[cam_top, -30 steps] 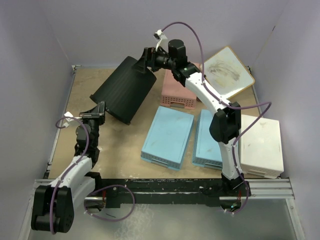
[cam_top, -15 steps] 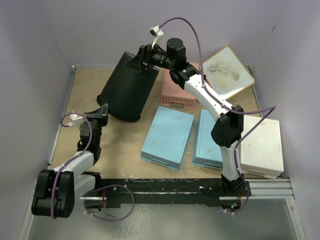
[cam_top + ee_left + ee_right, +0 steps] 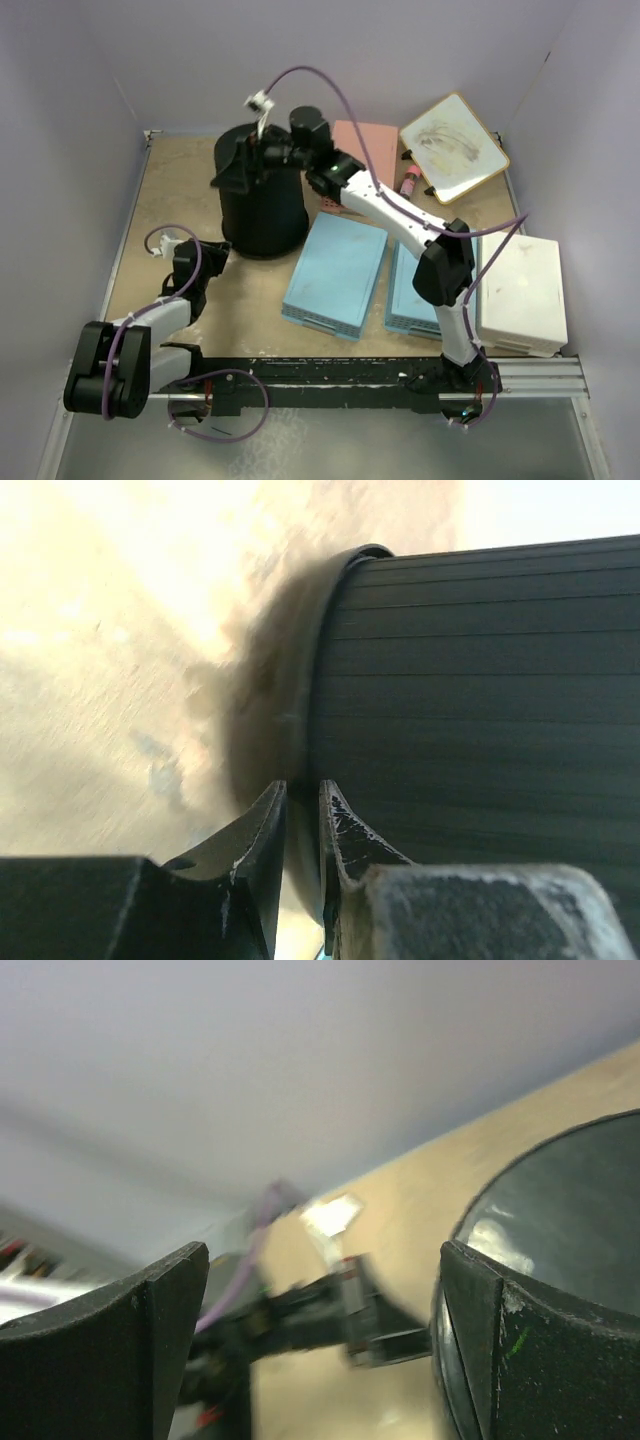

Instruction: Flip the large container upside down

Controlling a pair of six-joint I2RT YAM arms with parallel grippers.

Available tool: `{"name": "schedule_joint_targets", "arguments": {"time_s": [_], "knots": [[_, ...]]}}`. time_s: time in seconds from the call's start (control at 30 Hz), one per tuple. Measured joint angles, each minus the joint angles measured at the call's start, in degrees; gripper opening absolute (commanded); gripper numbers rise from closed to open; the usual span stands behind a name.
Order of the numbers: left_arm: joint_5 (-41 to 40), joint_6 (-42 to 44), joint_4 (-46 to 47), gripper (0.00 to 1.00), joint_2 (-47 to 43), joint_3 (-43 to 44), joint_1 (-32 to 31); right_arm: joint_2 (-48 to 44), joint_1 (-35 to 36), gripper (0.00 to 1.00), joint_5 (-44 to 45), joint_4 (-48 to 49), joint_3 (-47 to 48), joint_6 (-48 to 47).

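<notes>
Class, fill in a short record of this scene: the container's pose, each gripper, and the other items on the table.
Large container: standing on its wide rim, narrow base up
Right gripper: above the base, fingers wide apart
Left gripper: at the rim, fingers nearly together, grip unclear
Beside it: light-blue baskets, pink basket, white basket, white board

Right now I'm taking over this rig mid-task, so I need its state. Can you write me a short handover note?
Left gripper: jaws nearly closed, tips at the large container's lower rim. Whether it pinches the rim is unclear.
Right gripper: open, at the edge of the container's upturned base.
Done: the container appears to stand mouth-down on the table.
Left: probably just check that it sits steady, then back both arms away.
</notes>
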Motion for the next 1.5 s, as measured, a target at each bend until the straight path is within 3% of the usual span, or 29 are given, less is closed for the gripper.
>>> {"name": "schedule_joint_targets", "arguments": {"time_s": [0.23,0.4,0.53,0.63,0.73,0.93,1.03,1.23,1.5], "knots": [[3.1,3.9,-4.9,0.16,1.6,1.2,-0.7,0.0,9.1,1.0,-5.8,-7.0,-2.0,1.1],[4.0,5.8,-9.0,0.17,-0.8,4.5,-0.7,0.0,7.7,1.0,-4.1,-13.7,0.3,-0.6],[2.6,9.6,-17.6,0.27,-6.8,10.0,-0.8,-1.7,6.7,1.0,1.0,-20.0,1.7,-3.8],[0.0,13.7,-25.3,0.51,-11.0,14.9,-0.8,-6.5,6.4,1.0,9.4,-24.5,-0.2,-7.4],[-3.9,18.2,-34.2,0.63,-13.7,20.3,-0.8,-13.6,6.4,1.0,19.9,-27.3,-4.9,-11.2],[-11.9,23.9,-51.7,0.79,-13.3,29.1,-0.8,-31.9,5.9,1.0,44.7,-28.1,-22.9,-17.7],[-14.3,24.8,-57.5,0.82,-12.1,32.0,-0.8,-39.2,3.1,1.0,51.9,-28.4,-33.0,-17.2],[-16.2,27.5,-65.1,0.84,-6.1,38.7,-0.8,-40.7,-11.7,1.0,48.5,-30.4,-44.3,-7.6],[-18.5,31.3,-66.3,0.86,-5.8,40.7,-0.8,-39.3,-14.2,1.0,44.4,-34.4,-47.9,0.5]]}}
